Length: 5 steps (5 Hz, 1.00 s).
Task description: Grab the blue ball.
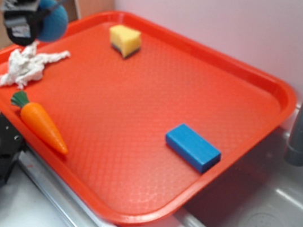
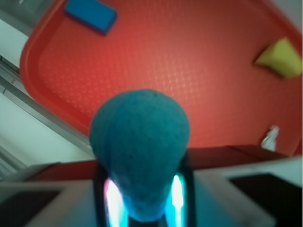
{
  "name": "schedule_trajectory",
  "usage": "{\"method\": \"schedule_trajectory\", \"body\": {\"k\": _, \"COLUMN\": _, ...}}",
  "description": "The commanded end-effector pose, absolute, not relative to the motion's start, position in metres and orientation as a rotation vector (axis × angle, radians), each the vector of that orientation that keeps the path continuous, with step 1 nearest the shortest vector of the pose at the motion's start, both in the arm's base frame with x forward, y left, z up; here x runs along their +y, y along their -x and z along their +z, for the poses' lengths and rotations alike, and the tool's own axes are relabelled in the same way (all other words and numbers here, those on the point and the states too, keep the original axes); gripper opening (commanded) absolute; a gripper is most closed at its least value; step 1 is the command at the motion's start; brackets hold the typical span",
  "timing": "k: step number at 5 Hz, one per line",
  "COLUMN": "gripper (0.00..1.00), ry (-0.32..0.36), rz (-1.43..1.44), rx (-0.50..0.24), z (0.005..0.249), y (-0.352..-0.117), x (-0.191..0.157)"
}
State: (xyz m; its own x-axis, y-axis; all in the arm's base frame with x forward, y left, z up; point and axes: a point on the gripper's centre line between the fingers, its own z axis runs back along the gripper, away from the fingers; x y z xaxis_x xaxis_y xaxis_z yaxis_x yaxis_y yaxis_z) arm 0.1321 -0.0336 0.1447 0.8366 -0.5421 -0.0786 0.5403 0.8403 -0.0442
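We hold the ball (image 2: 139,151) clenched in the pincer (image 1: 32,13), lifted above the tray (image 1: 139,117) | ball bulges past the fingertips, pinched narrow between them | we judge it soft, light, squashy | grip on its near end.

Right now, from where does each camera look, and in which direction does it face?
Exterior: it sits off the tray's near corner, high, looking down across it; the gripper shows at top left, shut on the ball.
Wrist: it sits on the arm behind the gripper, looking past the ball down at the tray.
Both views show the ball, block and sponge.
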Motion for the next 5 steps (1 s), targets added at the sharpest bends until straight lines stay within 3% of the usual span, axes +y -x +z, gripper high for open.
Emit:
{"method": "schedule_trajectory", "body": {"k": 1, "gripper": 0.0, "ry": -0.064, "rz": -0.347, "rx": 0.107, "z": 0.155, "y": -0.13, "x": 0.006}}
{"method": "schedule_trajectory", "body": {"k": 3, "gripper": 0.0, "ry": -0.121, "rz": -0.265, "rx": 0.053, "z": 0.17, "y": -0.137, "x": 0.036}}
{"method": "schedule_trajectory", "body": {"k": 5, "gripper": 0.0, "ry": -0.066, "rz": -0.261, "rx": -0.037, "z": 0.19, "y": -0.151, "x": 0.032}}
